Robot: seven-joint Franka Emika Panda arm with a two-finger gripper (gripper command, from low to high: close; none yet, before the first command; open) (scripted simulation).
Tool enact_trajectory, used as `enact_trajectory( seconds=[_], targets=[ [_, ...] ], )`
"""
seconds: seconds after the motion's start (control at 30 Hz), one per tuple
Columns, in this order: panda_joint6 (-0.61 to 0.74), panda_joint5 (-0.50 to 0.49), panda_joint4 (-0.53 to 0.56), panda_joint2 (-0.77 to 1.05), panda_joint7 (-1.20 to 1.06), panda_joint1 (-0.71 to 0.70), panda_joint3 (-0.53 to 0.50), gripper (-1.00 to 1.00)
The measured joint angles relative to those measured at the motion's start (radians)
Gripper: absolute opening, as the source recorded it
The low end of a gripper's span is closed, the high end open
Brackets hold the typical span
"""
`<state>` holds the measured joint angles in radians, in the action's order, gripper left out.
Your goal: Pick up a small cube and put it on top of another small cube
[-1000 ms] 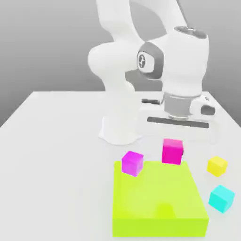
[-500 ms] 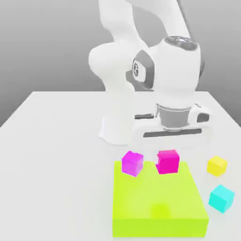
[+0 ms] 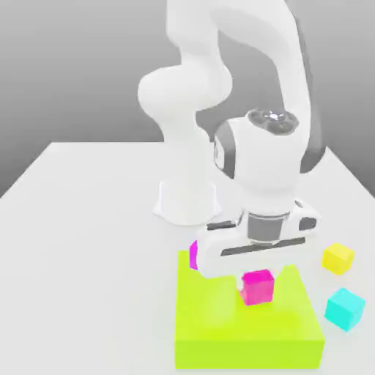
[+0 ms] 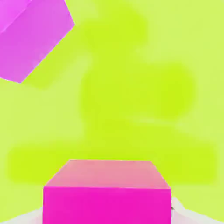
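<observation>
Over the lime slab, the pink cube is held in the closed pincer; the purple cube, its apparent target, lies beside it, near the slab's far corner.

Bright even render light; soft arm shadow on lime block; no glare, no blur

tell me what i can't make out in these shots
- Magenta cube, exterior view: held under the hand over the lime-green block; contact between cube and gripper is hidden by the hand's body.
- Purple cube, exterior view: mostly hidden behind the hand, just a sliver showing.
- Purple cube, hand view: cut off by the picture's edge.
- Magenta cube, hand view: cut off at the picture's edge.
</observation>
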<state>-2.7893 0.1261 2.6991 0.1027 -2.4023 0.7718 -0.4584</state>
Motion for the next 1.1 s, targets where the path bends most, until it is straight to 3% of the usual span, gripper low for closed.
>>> enact_trajectory(
  seconds=[0.13,0.33,0.53,1.1],
  targets=[
    [-0.003,0.004,0.0,0.003,-0.003,-0.003,0.002,1.0],
    [0.099,-0.157,-0.005,-0.11,0.112,-0.02,-0.024,1.0],
    [0.19,-0.224,-0.002,-0.211,0.162,-0.033,-0.011,1.0],
    [0.2,-0.13,-0.087,-0.095,0.58,0.056,0.049,1.0]
  ],
)
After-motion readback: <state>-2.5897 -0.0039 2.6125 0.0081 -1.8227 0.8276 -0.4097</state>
